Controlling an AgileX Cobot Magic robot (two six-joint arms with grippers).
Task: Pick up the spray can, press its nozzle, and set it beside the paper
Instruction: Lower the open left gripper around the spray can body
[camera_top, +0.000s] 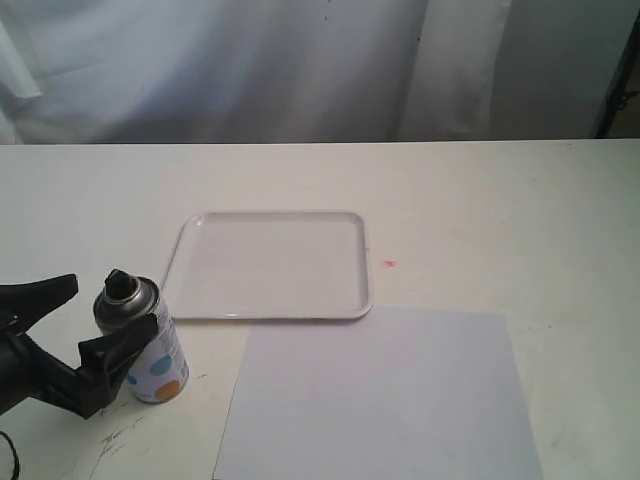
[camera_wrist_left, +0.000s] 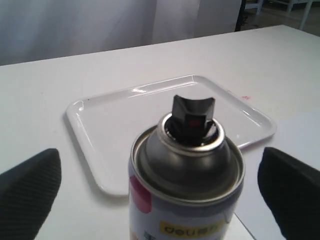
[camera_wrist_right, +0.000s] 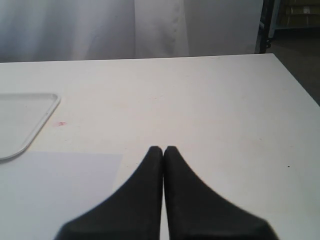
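The spray can stands upright on the table, left of the paper and just in front of the tray's near left corner. Its silver dome carries the black nozzle. My left gripper is open, with one black finger on each side of the can and a gap to both. The left wrist view shows the can close up between the fingers, nozzle on top. My right gripper is shut on nothing, hovering over the table by the paper's edge; it is outside the exterior view.
A glossy white rimmed tray lies behind the paper, also visible in the left wrist view as the tray and at the edge of the right wrist view as the tray. A small red mark is on the tabletop. White curtains hang behind.
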